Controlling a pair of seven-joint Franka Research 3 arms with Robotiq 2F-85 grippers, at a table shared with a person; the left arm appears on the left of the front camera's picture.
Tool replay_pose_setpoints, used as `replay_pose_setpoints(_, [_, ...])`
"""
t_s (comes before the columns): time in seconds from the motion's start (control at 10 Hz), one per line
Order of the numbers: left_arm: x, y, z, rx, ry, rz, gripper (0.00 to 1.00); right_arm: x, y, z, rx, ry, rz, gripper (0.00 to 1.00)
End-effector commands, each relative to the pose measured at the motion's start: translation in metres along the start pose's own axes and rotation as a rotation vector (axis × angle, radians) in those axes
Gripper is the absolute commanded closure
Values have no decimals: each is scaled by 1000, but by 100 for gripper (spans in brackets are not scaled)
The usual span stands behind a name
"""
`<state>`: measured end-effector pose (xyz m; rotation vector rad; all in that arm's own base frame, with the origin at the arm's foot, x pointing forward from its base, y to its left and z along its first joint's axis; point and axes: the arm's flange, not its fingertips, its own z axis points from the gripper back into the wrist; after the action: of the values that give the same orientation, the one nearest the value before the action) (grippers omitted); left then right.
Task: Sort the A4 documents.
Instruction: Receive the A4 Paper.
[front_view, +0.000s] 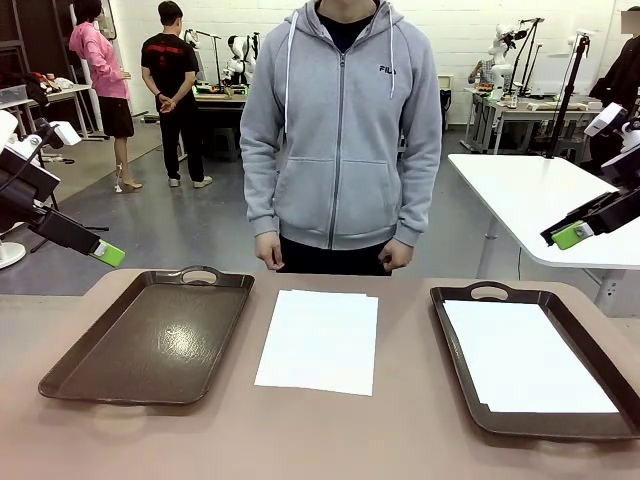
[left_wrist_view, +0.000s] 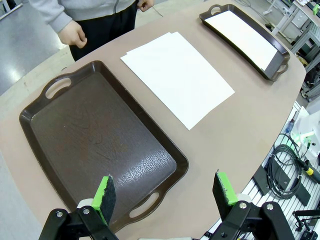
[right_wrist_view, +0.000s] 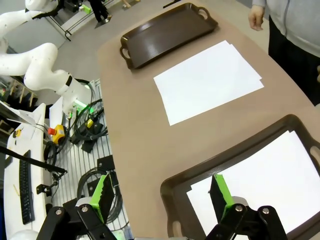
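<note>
A small stack of white A4 documents (front_view: 320, 340) lies flat on the table between two brown trays, also seen in the left wrist view (left_wrist_view: 177, 77) and right wrist view (right_wrist_view: 207, 80). More white sheets (front_view: 525, 355) rest in the right tray (front_view: 455, 320). The left tray (front_view: 150, 340) holds nothing. My left gripper (left_wrist_view: 165, 192) hovers open above the left tray's near end. My right gripper (right_wrist_view: 162, 192) hangs open above the near corner of the right tray (right_wrist_view: 175, 187). In the front view, the left gripper's green fingertip (front_view: 110, 254) and the right one (front_view: 567, 236) stay high at the sides.
A person in a grey hoodie (front_view: 340, 130) stands at the far table edge, hands (front_view: 268, 250) hanging by the rim. A white table (front_view: 540, 200) stands at the back right. Cables and equipment (right_wrist_view: 75, 130) lie beside the table on my side.
</note>
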<state>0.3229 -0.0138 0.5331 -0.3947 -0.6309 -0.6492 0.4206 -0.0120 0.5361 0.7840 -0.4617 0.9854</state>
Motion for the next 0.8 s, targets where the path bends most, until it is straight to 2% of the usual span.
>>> replay_pose_setpoints(0.0, [0, 0, 0, -7, -4, 1, 0, 1, 0, 0, -2, -1, 2, 0])
replay_pose_setpoints(0.7, [0, 0, 0, -7, -4, 1, 0, 1, 0, 0, -2, -1, 2, 0])
